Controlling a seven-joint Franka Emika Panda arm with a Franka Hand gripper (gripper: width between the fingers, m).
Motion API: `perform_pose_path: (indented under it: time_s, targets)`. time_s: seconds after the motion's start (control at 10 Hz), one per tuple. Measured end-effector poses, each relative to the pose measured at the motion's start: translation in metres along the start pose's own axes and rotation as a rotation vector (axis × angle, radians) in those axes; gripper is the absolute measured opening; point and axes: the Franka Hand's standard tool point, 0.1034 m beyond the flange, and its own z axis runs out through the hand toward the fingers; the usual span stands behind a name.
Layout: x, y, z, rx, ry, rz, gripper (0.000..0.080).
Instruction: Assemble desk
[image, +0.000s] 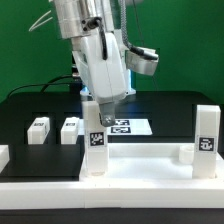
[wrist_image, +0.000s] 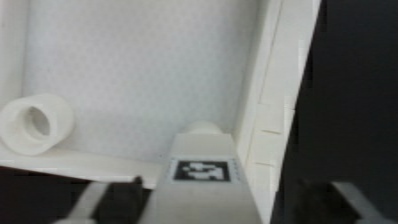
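Observation:
The white desk top (image: 140, 158) lies flat at the front of the table. My gripper (image: 102, 104) is half open around a tagged white leg (image: 94, 140), which stands upright at the top's corner on the exterior view's left. In the wrist view the leg (wrist_image: 201, 165) runs between my dark fingers (wrist_image: 111, 203), next to the top's rim (wrist_image: 270, 90), with a round socket (wrist_image: 27, 125) nearby. A second leg (image: 207, 132) stands upright at the corner on the exterior view's right. Two more legs (image: 38, 127) (image: 68, 127) lie loose on the black table.
The marker board (image: 128, 126) lies flat behind the desk top, just behind the released leg. White border rails (image: 40, 92) run along the table's near side. Cables hang from the arm above.

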Motion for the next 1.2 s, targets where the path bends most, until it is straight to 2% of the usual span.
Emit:
perform_pose_path:
  time_s: [0.1, 0.2, 0.3, 0.4, 0.5, 0.8, 1.1, 1.2]
  targets:
    - [0.000, 0.000, 0.000, 0.000, 0.000, -0.055, 0.0548]
    - [-0.001, 0.000, 0.002, 0.004, 0.011, -0.216, 0.0548]
    - [-0.005, 0.001, 0.002, -0.005, 0.008, -0.357, 0.0631]
    - [-0.005, 0.000, -0.001, -0.003, 0.011, -0.505, 0.0644]
    - [-0.002, 0.000, -0.003, 0.012, 0.024, -0.546, 0.0648]
    - [0.000, 0.001, -0.002, 0.004, 0.026, -0.791, 0.0649]
    - [0.019, 0.002, -0.006, -0.017, 0.065, -1.339, 0.0649]
    - [0.023, 0.000, -0.005, -0.017, 0.084, -1.450, 0.0649]
